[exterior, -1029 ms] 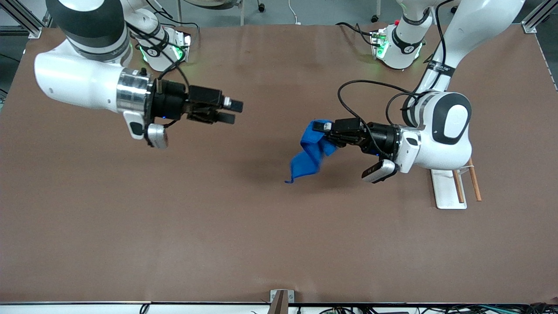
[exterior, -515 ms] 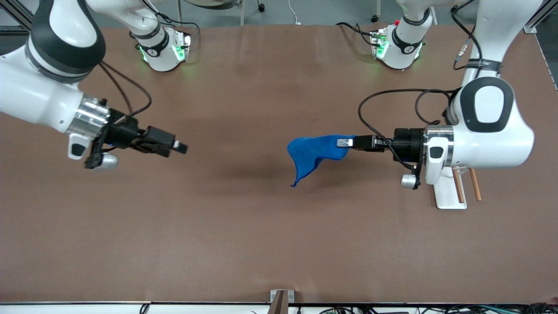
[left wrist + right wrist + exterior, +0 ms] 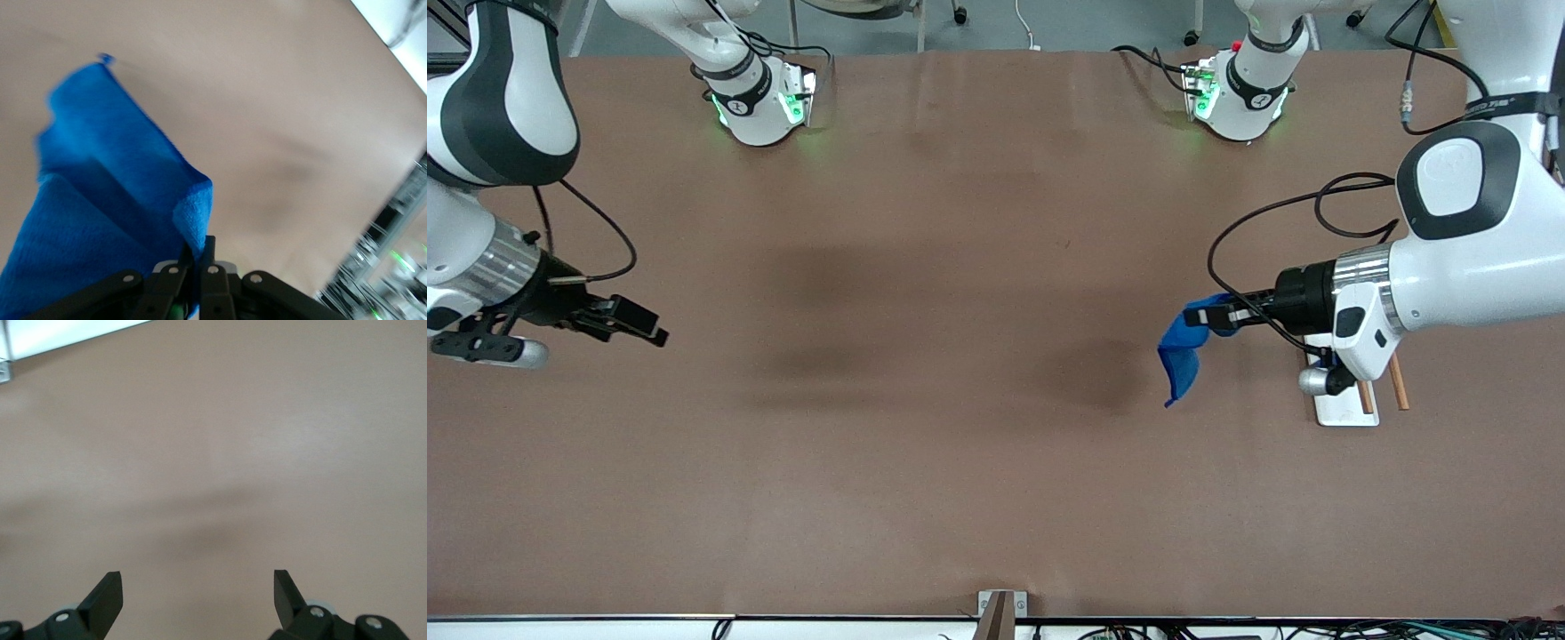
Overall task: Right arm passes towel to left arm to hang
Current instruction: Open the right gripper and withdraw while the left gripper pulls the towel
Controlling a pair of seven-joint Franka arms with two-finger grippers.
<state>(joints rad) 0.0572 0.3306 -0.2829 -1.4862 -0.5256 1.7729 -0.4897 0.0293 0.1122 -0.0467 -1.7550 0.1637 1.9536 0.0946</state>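
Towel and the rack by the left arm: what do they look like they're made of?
The towel, shut in the left gripper, looks like soft plush cloth, likely microfibre: fuzzy nap, limp folds. The rack seems to have a white, smooth base, perhaps plastic or painted board, with brown rods that look like wood. The right gripper is moving away, open.

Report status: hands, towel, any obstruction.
Left hand shut on towel, over table near rack. Right hand open, empty, over its end. Nothing in the way.

Two white arms, black joint bands, silver wrist rings, looped black cables; black gripper on each; green-lit bases, left arm's (image 3: 1476, 240) apparently bearing a small red part.
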